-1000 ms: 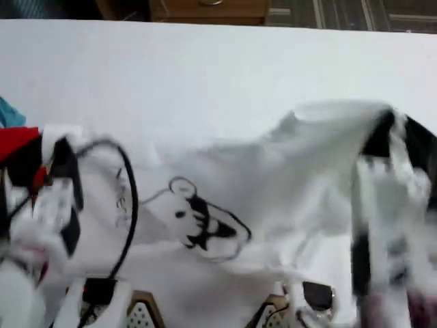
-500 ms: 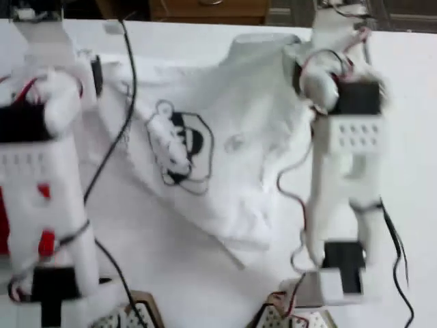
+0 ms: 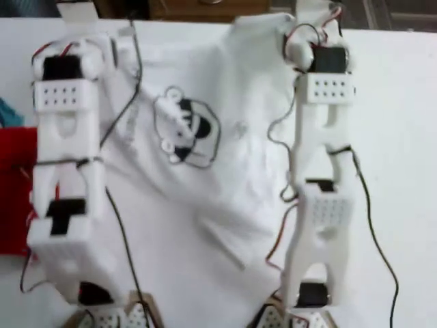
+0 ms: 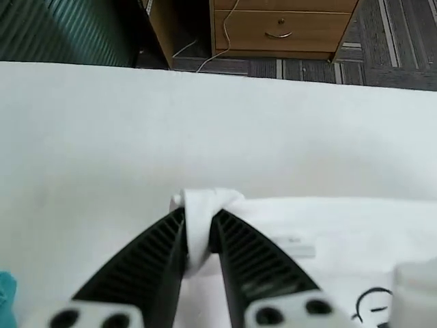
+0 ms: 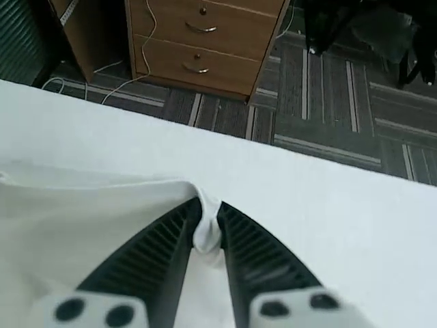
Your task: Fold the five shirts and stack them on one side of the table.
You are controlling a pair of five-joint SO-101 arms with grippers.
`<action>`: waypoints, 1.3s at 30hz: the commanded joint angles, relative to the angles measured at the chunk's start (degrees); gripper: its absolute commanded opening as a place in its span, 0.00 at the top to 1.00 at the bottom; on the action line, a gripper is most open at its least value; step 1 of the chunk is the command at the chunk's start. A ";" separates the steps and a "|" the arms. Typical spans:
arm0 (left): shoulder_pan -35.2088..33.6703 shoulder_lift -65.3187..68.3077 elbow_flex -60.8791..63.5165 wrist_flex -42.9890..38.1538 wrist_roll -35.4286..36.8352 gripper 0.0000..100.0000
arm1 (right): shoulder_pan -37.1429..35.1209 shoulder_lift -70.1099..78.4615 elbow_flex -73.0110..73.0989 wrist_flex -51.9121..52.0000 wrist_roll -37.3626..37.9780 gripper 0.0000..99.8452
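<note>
A white shirt [image 3: 205, 157] with a black cartoon print [image 3: 186, 127] lies spread between both arms, stretching toward the table's far edge. My left gripper [image 4: 198, 229] is shut on a bunched corner of the white shirt [image 4: 341, 232] near the far left. My right gripper [image 5: 207, 217] is shut on another pinched fold of the white shirt [image 5: 82, 212] close to the far edge. In the high view the left arm [image 3: 65, 137] and right arm [image 3: 324, 130] reach far across the table. A red shirt [image 3: 13, 184] and a teal one [image 3: 8, 113] lie at the left edge.
The white table [image 3: 403, 137] has bare room on the right. Beyond its far edge stands a wooden drawer cabinet [image 5: 198, 41] on striped carpet [image 5: 341, 96]. Cables [image 3: 130, 89] trail from both arms over the shirt.
Both arms have swung from the near side out toward the far edge, carrying the white shirt with them and pulling it out across the table.
</note>
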 commanded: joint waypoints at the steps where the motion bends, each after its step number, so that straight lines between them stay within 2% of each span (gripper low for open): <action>1: -1.76 8.18 -11.74 -1.49 0.26 0.98 | 1.10 4.53 -10.55 -1.63 1.76 0.98; 10: -1.41 35.43 -39.08 0.97 0.00 0.98 | 1.36 13.85 -11.96 -2.95 1.67 0.98; 14: -1.41 43.96 -46.29 3.69 -0.62 0.98 | 1.36 17.19 -11.96 -1.98 1.67 0.98; 20: -1.49 46.42 -55.16 15.65 -7.38 0.98 | 0.75 15.52 -12.57 10.51 1.58 0.98; 26: -1.14 46.33 -65.36 34.90 -12.22 0.98 | -1.63 8.31 -12.57 29.05 1.76 0.98; 29: 0.09 44.92 -63.78 43.08 -14.33 0.98 | -3.82 3.82 -12.57 34.07 1.76 0.98; 33: -1.23 40.70 -60.35 43.78 -15.38 0.98 | -4.88 -1.89 -9.76 34.51 1.49 0.98; 39: -1.41 29.63 -43.74 43.78 -19.87 0.98 | -8.22 -13.67 14.59 34.59 0.09 0.98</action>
